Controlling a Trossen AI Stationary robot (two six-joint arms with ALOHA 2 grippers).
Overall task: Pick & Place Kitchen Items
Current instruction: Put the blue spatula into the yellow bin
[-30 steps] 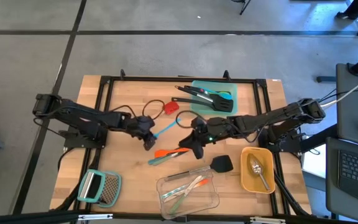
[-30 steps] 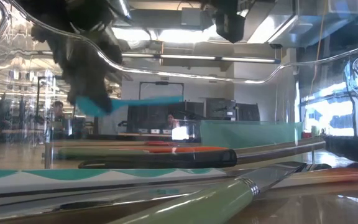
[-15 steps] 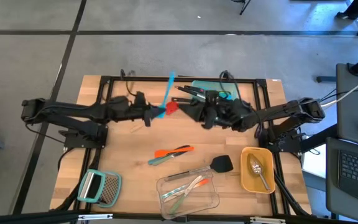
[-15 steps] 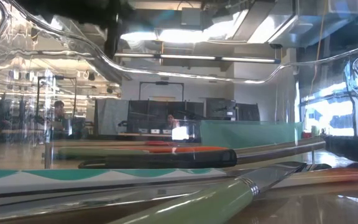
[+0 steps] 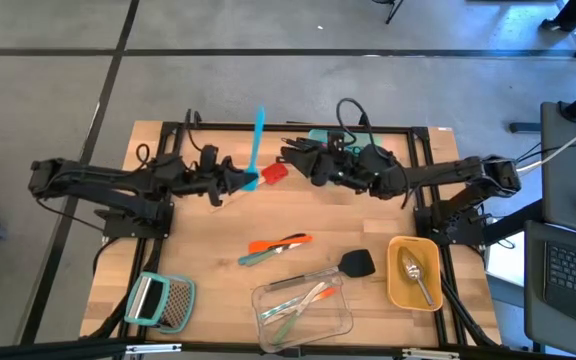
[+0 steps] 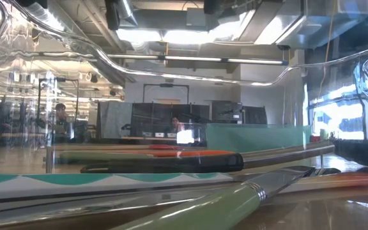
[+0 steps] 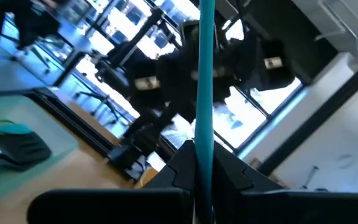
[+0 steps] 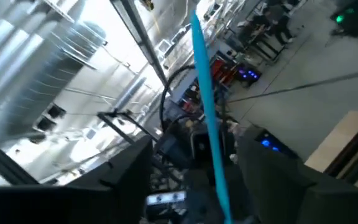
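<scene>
A slim teal tool (image 5: 256, 145) is held clear of the table near its far edge, with my left gripper (image 5: 236, 181) shut on it. Its free end points toward the far edge. My right gripper (image 5: 290, 158) hovers open just to the tool's right and faces it. In the right wrist view the tool (image 8: 207, 118) shows beyond and between the two spread fingers, untouched. A red spatula head (image 5: 274, 172) lies on the table between the grippers. An orange tool (image 5: 280, 242), a teal tool (image 5: 258, 257) and a black spatula (image 5: 354, 264) lie mid-table. My left gripper pinches the teal tool between its two fingers near its wider end (image 7: 199, 167). The fingers come from the table's left and lie across the tool. The tool is lifted clear, and its long handle (image 7: 204, 74) rises out of the hold.
A clear container (image 5: 340, 322) with slim tools stands at the near edge, with a yellow container (image 5: 398, 290) holding a silver spoon (image 5: 415, 272) to its right. A grater (image 5: 160, 300) lies near left. A teal container (image 5: 318, 134) at the far edge is mostly behind my right arm.
My left gripper has risen from mid-table and gone toward the far edge with the teal tool, which has swung from lying level to pointing at the far edge. My right gripper has also risen and gone toward the far edge, and its fingers have opened.
</scene>
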